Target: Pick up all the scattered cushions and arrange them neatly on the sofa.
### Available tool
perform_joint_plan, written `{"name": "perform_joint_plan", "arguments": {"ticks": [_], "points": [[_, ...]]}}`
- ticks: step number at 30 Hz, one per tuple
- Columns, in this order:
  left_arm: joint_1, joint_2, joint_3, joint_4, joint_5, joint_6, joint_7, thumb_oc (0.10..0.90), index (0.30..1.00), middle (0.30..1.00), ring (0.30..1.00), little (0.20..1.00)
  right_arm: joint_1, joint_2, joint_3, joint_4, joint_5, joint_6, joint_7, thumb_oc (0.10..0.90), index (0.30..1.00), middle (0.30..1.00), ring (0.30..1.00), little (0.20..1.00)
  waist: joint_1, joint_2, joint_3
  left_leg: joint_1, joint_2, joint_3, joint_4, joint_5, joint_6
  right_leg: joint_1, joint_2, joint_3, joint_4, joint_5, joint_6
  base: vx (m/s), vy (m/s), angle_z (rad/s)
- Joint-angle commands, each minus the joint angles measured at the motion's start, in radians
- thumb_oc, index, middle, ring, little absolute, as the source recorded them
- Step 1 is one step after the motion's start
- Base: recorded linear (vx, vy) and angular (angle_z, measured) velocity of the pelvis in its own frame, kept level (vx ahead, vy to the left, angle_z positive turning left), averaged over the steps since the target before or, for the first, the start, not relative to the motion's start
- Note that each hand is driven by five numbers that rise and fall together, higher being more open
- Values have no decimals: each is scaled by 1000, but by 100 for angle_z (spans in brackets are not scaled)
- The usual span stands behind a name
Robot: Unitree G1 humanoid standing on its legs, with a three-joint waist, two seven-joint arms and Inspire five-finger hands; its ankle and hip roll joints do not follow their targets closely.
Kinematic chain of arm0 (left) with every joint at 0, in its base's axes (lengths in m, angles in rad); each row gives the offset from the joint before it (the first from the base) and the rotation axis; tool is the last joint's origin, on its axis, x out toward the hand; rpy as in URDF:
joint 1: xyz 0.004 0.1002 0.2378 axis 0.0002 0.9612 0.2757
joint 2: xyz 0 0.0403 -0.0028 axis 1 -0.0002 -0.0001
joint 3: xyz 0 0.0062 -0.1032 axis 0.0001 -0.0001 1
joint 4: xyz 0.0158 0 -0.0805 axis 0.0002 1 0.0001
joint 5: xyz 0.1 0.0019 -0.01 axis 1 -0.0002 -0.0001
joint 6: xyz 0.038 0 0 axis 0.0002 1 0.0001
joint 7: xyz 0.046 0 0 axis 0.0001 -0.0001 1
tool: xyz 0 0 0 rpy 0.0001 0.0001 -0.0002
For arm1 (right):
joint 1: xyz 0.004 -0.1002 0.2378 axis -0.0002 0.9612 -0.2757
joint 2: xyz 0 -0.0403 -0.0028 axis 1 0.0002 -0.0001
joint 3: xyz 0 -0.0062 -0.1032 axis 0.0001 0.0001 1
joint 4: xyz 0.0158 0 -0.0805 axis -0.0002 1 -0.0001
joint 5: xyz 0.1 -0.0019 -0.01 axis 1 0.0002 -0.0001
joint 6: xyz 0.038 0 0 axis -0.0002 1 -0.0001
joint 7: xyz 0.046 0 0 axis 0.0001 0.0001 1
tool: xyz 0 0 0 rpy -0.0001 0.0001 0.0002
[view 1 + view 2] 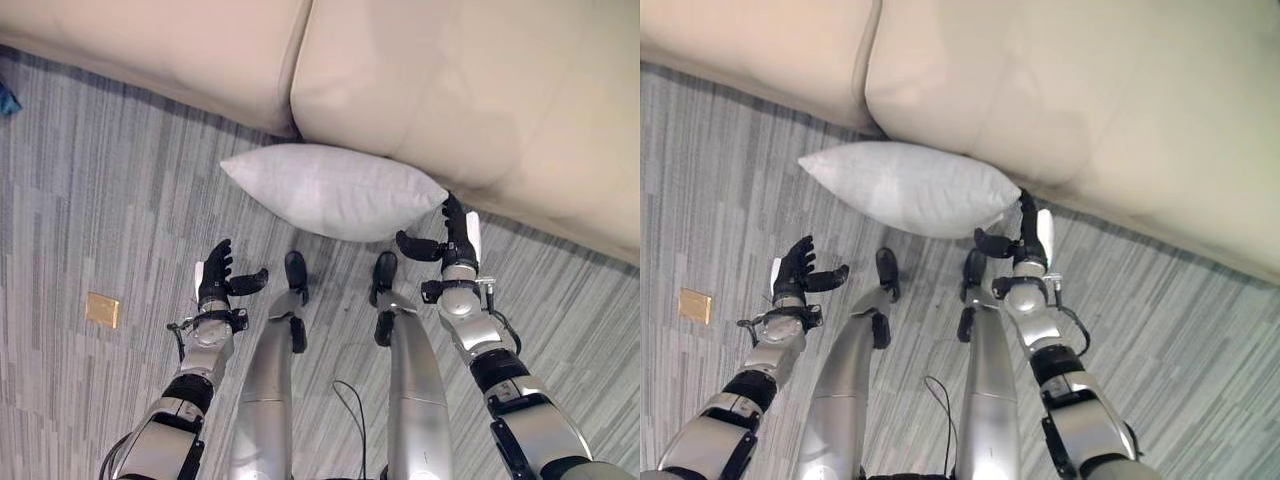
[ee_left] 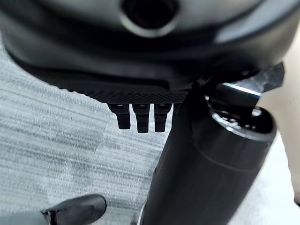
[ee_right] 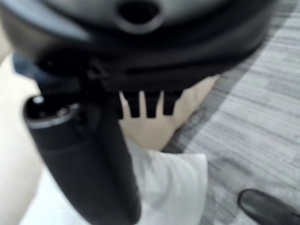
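Note:
A pale grey cushion point(image 1: 335, 190) lies on the striped grey carpet, against the front of the beige sofa point(image 1: 480, 90). My right hand point(image 1: 456, 238) is open at the cushion's right corner, fingers straight and thumb spread, close to the cloth; the right wrist view shows that corner point(image 3: 178, 187) just past the fingers point(image 3: 150, 104). My left hand point(image 1: 216, 275) hovers open over the carpet, well short of the cushion's left end, thumb pointing toward my feet.
The sofa's two seat cushions meet at a seam point(image 1: 296, 80) above the pillow. A small brass floor plate point(image 1: 102, 309) sits in the carpet at the left. A blue object point(image 1: 6, 98) pokes in at the left edge.

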Motion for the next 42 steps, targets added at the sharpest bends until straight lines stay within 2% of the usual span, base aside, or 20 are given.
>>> {"name": "perform_joint_plan", "arguments": {"ticks": [1, 10, 15, 20, 21, 22, 23, 24, 25, 27, 33, 36, 37, 38, 39, 40, 41, 42], "points": [[29, 21, -14, -21, -9, -56, 46, 800, 900, 900, 900, 900, 63, -15, 32, -60, 26, -75, -40, 800, 900, 900, 900, 900, 0, 7, -155, -72, 19, -55, 26, -95, -32, -17, -49, -11, -114, 44, 90, 0, 0, 0], [-143, 55, -55, -15, -50, -80, 58, 800, 900, 900, 900, 900, -123, -41, 99, -68, 76, -103, -15, 800, 900, 900, 900, 900, -4, -12, -146, -194, 31, -75, 42, -76, -40, -125, -55, -24, -96, 56, 105, 7, -10, 4], [-252, 98, -92, 16, -44, -78, 52, 800, 900, 900, 900, 900, -201, -48, 162, -155, 39, -110, 8, 800, 900, 900, 900, 900, -17, -29, -151, -251, 33, -92, 63, -73, -43, -177, -55, -30, -73, 53, 107, 8, -10, 2], [-347, 90, -154, -1, -18, -70, 39, 800, 900, 900, 900, 900, -240, -8, 196, -198, 47, -127, 30, 800, 900, 900, 900, 900, -25, -36, -170, -281, 34, -100, 62, -74, -44, -202, -58, -35, -83, 55, 112, 25, -4, 0], [-373, 63, -163, -23, -29, -78, 47, 800, 900, 900, 900, 900, -255, 20, 205, -208, 60, -132, 33, 574, 561, 561, 561, 561, -25, -37, -176, -285, 31, -102, 54, -74, -42, -206, -59, -36, -86, 55, 116, 20, 2, 3], [-374, 63, -163, -23, -29, -78, 47, 770, 855, 855, 855, 855, -256, 20, 205, -208, 60, -132, 33, 485, 427, 427, 427, 427, -25, -37, -176, -285, 30, -102, 54, -74, -42, -207, -59, -36, -86, 55, 116, 31, 6, 3], [-384, 44, -167, -39, -40, -84, 51, 557, 535, 535, 535, 535, -263, 32, 208, -214, 68, -137, 33, 400, 300, 300, 300, 300, -25, -37, -180, -287, 27, -105, 49, -74, -41, -211, -59, -38, -90, 54, 117, 15, 8, 4], [-388, 31, -167, -60, -50, -90, 55, 436, 354, 354, 354, 354, -262, 41, 206, -222, 75, -141, 33, 400, 300, 300, 300, 300, -25, -36, -183, -290, 24, -106, 47, -73, -40, -211, -61, -38, -89, 53, 117, 26, 4, 3], [-395, 15, -169, -75, -58, -95, 59, 400, 300, 300, 300, 300, -265, 49, 205, -231, 79, -145, 32, 400, 300, 300, 300, 300, -26, -37, -186, -291, 21, -107, 43, -73, -39, -213, -61, -37, -91, 51, 118, 37, 8, 3], [-388, -18, -168, -139, -78, -113, 59, 400, 300, 300, 300, 300, -263, 59, 203, -260, 71, -152, 32, 400, 300, 300, 300, 300, -27, -37, -200, -281, 15, -109, 25, -74, -37, -208, -63, -35, -101, 49, 120, 36, 10, 3], [-337, -45, -159, -223, -77, -122, 52, 400, 300, 300, 300, 300, -204, 65, 175, -298, 63, -164, 39, 400, 300, 300, 300, 300, -24, -35, -238, -226, 0, -105, -23, -71, -35, -170, -61, -33, -126, 49, 122, 12, 11, 3], [-233, -75, -126, -318, -96, -130, 17, 400, 300, 300, 300, 300, -97, 84, 136, -354, 103, -186, 73, 400, 300, 300, 300, 300, -19, -36, -274, -114, -15, -97, -65, -78, -35, -67, -59, -41, -153, 47, 125, 70, 12, -2], [-138, -78, -107, -393, -101, -128, -19, 400, 300, 300, 300, 300, -4, 99, 112, -416, 146, -210, 110, 400, 300, 300, 300, 300, -16, -37, -294, -18, -17, -100, -92, -89, -37, 20, -65, -52, -171, 44, 125, 82, 12, -1], [-102, -80, -108, -419, -100, -129, -31, 400, 300, 300, 300, 300, 32, 102, 112, -436, 155, -212, 124, 400, 300, 300, 300, 300, -15, -38, -296, 18, -18, -99, -98, -93, -37, 55, -67, -56, -178, 44, 125, 0, 0, 0], [-60, -81, -110, -449, -98, -128, -47, 400, 300, 300, 300, 300, 74, 109, 108, -462, 169, -220, 139, 400, 300, 300, 300, 300, -17, -43, -300, 54, -24, -94, -118, -64, -33, 94, -72, -68, -207, 74, 117, 30, 19, 3], [-20, -86, -110, -469, -104, -126, -62, 400, 300, 300, 300, 300, 116, 112, 108, -490, 176, -220, 154, 400, 300, 300, 300, 300, -13, -42, -308, 114, -23, -102, -128, -98, -40, 148, -65, -71, -210, 46, 126, -36, 20, 1], [18, -86, -108, -490, -112, -127, -77, 400, 300, 300, 300, 300, 154, 109, 104, -517, 178, -221, 165, 400, 300, 300, 300, 300, -14, -47, -311, 157, -29, -97, -153, -68, -36, 190, -70, -81, -238, 76, 119, 61, 18, -2], [52, -84, -111, -504, -112, -127, -90, 400, 300, 300, 300, 300, 187, 104, 102, -536, 178, -220, 179, 400, 300, 300, 300, 300, -15, -47, -315, 203, -33, -96, -164, -72, -35, 236, -70, -86, -253, 79, 120, 32, 14, -4]]}}
